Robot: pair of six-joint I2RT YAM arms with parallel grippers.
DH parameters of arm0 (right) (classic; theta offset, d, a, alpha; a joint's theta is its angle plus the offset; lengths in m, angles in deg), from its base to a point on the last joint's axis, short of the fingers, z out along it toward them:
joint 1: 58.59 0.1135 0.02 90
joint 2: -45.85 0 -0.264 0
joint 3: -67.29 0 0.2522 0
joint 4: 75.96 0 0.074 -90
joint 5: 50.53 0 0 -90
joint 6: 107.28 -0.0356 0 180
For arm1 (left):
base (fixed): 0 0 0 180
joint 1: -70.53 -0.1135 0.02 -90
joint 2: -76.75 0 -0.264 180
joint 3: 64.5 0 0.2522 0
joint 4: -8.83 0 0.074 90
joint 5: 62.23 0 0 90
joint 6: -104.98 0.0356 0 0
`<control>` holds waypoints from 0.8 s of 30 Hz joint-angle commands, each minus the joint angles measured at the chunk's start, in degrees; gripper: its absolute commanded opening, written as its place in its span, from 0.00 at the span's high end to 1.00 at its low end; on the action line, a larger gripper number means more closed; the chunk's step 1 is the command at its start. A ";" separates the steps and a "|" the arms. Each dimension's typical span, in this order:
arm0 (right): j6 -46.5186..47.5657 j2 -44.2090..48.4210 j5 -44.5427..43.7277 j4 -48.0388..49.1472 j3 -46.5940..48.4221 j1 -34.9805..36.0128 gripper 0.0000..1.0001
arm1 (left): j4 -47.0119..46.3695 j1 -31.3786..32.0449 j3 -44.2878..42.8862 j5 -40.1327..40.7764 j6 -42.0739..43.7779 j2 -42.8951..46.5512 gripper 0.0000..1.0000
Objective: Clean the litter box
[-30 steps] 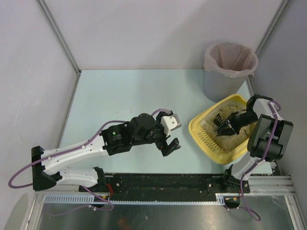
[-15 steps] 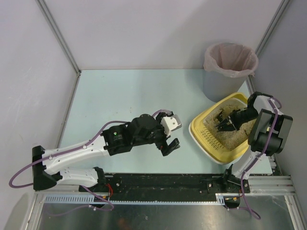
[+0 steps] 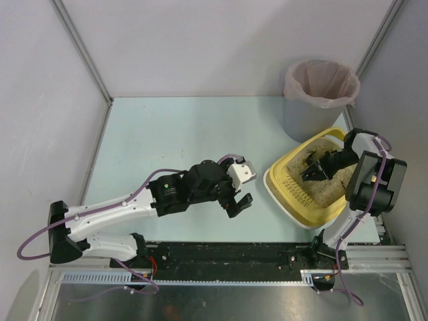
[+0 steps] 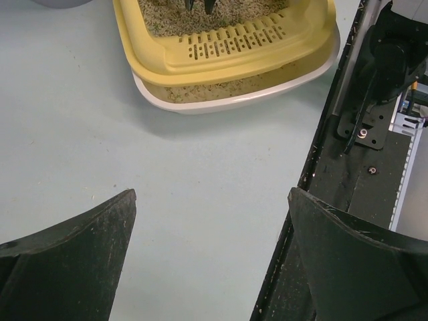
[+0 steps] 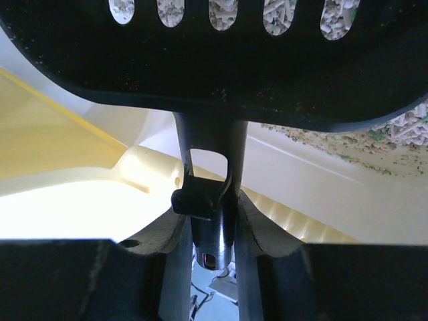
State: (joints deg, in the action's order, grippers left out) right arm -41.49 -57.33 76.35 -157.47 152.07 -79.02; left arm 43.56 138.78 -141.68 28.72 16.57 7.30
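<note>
The litter box (image 3: 284, 187) sits front-right on the table (image 3: 167, 134), with the grey bin (image 3: 319, 100) just behind its far corner. My right gripper (image 3: 326, 163) is over the litter, clamped on the black scoop (image 3: 309, 168), which points toward the back of the box. My left gripper (image 3: 239, 200) hangs wide and empty, left of the box.

the litter box (image 3: 292, 194) sits at the near right of the table (image 3: 167, 134), the bin (image 3: 319, 90) just behind it in the far right corner, the left gripper (image 3: 238, 202) left of the box, the right gripper (image 3: 321, 166) and scoop (image 5: 214, 67) in the box.
</note>
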 commanded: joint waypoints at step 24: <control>-7.35 0.34 -11.40 23.00 -7.65 8.73 1.00 | -1.72 0.22 0.40 -0.07 1.93 -1.92 0.00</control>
State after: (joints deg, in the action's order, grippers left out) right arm -47.28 -58.58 67.30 -142.84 146.91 -71.59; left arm 43.45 138.78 -141.68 28.70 16.57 5.64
